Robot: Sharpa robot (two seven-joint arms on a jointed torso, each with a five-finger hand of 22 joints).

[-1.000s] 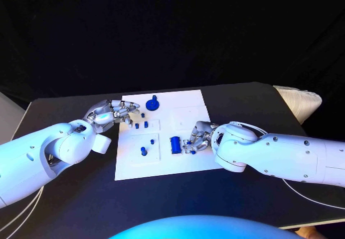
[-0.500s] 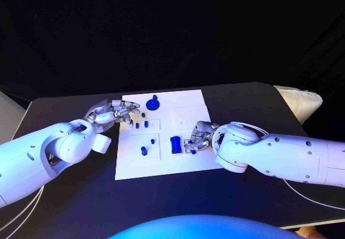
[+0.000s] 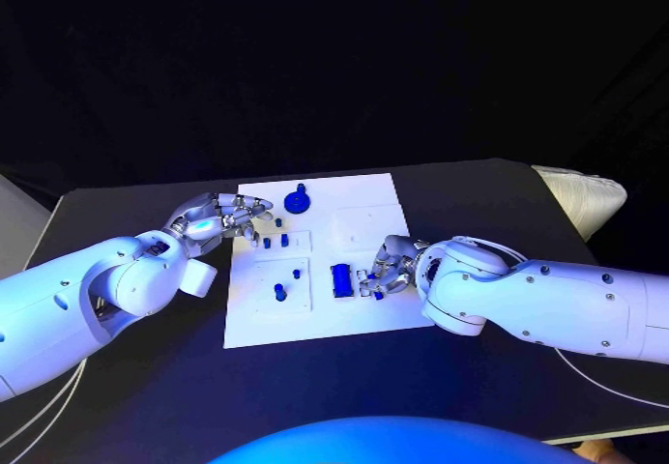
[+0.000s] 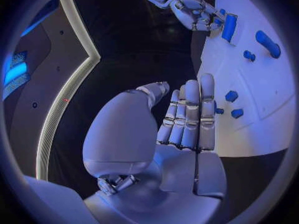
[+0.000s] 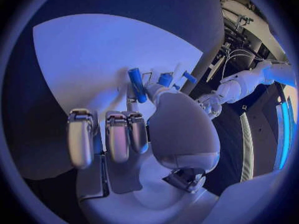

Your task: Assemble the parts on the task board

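On the black bench, toward its left side, the left hand hovers over the far-left edge of the white task board, fingers straight and side by side, holding nothing. Just right of it two small blue pegs stand in the board, with a round blue knob beyond them. Nearer lie two short blue pieces. Mid-board, a blue cylinder lies on the plate beside the right hand, whose curled fingers meet a small blue part; whether they grip it I cannot tell.
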